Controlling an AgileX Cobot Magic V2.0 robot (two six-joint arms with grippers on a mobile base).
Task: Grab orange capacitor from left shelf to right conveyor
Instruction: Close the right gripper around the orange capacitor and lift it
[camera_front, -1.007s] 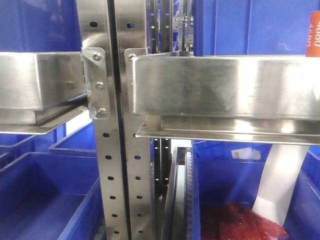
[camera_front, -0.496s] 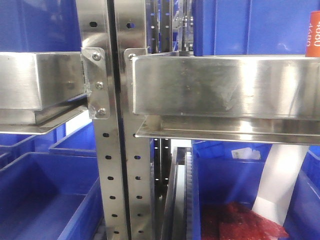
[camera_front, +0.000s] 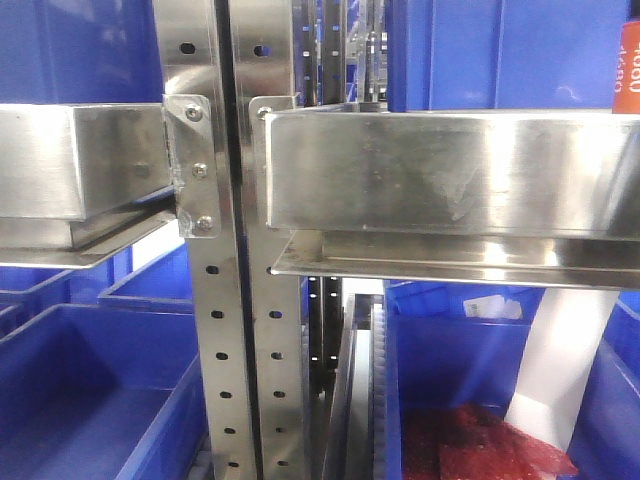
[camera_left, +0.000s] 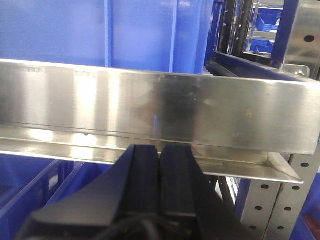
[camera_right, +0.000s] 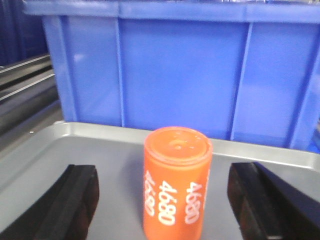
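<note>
Low at the centre of the right wrist view, the orange capacitor (camera_right: 176, 182) stands upright on the left shelf (camera_right: 75, 145) before a blue bin (camera_right: 175, 70); the right gripper (camera_right: 167, 200) is spread wide, one finger each side, neither touching. The left gripper (camera_left: 160, 155) — fingers pressed together, empty — sits below a steel ledge (camera_left: 210, 110).

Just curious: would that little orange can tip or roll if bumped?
The orange capacitor stands upright, taller than wide, so a nudge might tip it; lying down, its round body would likely roll. Its can-like shell looks rigid.
</note>
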